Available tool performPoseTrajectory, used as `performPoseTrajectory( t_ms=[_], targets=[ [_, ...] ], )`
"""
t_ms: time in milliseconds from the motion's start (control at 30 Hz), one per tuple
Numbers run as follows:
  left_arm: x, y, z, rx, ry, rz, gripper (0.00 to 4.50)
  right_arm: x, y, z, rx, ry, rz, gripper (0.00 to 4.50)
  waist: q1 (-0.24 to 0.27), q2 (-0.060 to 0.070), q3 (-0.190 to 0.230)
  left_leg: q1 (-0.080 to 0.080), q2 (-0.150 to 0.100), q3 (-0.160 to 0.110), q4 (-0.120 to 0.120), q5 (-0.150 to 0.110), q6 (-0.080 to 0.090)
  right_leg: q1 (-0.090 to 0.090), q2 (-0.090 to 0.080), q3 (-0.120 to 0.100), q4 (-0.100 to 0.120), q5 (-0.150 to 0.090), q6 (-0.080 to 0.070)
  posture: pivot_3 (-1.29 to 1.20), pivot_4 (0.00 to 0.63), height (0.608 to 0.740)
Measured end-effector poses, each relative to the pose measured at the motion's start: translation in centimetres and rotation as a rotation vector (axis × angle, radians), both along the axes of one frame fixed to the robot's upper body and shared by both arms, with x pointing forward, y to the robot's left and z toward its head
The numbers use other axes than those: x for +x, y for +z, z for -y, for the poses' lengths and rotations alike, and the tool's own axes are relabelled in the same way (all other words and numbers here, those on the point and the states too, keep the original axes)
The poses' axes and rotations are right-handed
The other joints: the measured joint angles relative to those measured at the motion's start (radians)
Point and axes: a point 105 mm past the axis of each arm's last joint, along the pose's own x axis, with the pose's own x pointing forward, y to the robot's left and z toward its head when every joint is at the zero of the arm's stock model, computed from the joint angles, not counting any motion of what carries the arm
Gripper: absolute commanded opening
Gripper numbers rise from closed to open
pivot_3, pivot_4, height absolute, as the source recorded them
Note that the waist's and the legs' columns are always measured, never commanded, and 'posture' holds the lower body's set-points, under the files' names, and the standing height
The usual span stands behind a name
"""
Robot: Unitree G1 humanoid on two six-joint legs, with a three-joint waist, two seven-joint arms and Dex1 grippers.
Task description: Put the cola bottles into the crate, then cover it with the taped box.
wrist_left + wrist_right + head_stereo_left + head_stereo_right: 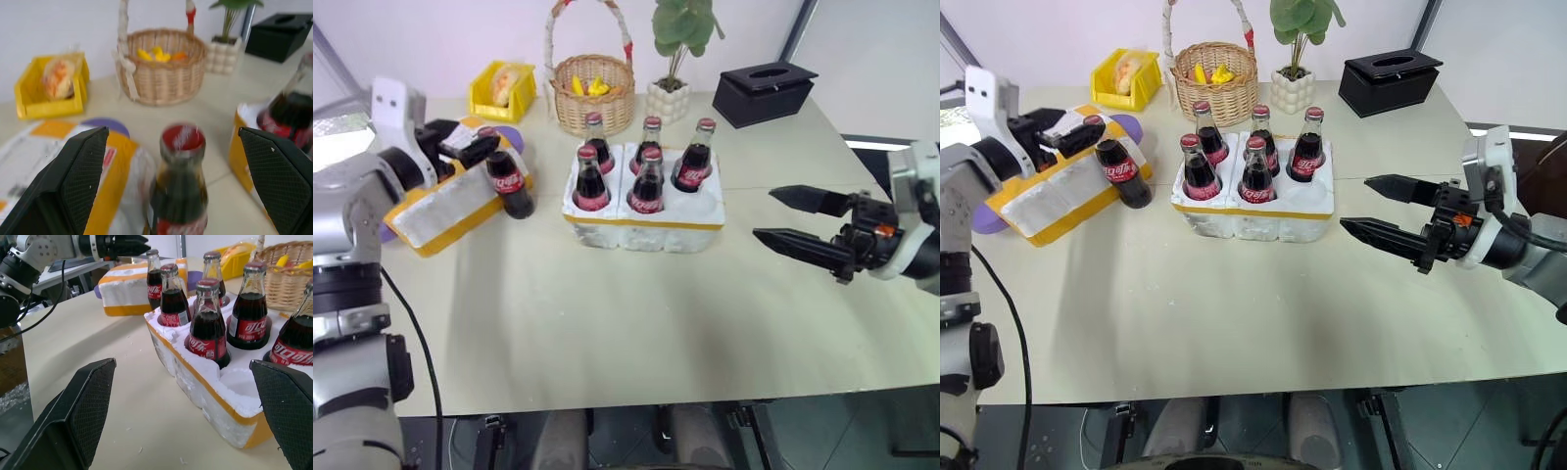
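The white crate [646,227] with its yellow band sits mid-table, and several cola bottles [590,182] stand in its wells. One more cola bottle [509,182] stands on the table against the taped box [431,211] at the left. My left gripper [475,145] is open at that bottle's neck. In the left wrist view the red cap [182,138] lies between the wide-apart fingers [73,181], and neither finger touches it. To the right of the crate, my right gripper [762,213] is open and empty, pointing at the crate.
Along the back edge stand a yellow bin [502,90], a wicker basket [594,93], a potted plant [671,88] and a black box [766,93]. A purple disc [514,137] lies behind the taped box. Bare table [636,323] stretches in front of the crate.
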Motion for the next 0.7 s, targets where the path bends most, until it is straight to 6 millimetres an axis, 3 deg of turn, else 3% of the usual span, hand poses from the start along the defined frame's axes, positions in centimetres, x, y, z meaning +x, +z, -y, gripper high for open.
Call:
performPoseTrajectory(
  t_ms=[267,700],
  targets=[
    [-0.8,-3.1,1.1,0.008,0.002,-0.057,4.44,-0.1,0.0,0.1,-0.002,-0.005,0.001,4.50,-0.001,0.000,0.000,0.000,0.000,0.000,0.000,0.000,0.000,0.000,0.000,0.000,0.000,0.000,0.000,0.00,0.150,0.740],
    [-0.8,-4.6,1.6,-0.018,0.046,-0.083,4.44,-0.3,0.3,0.2,0.001,-0.015,0.017,4.50,-0.001,0.000,0.000,0.000,0.000,0.000,0.000,0.000,0.000,0.000,0.000,0.000,0.000,0.000,0.000,0.00,0.150,0.740]
  ],
)
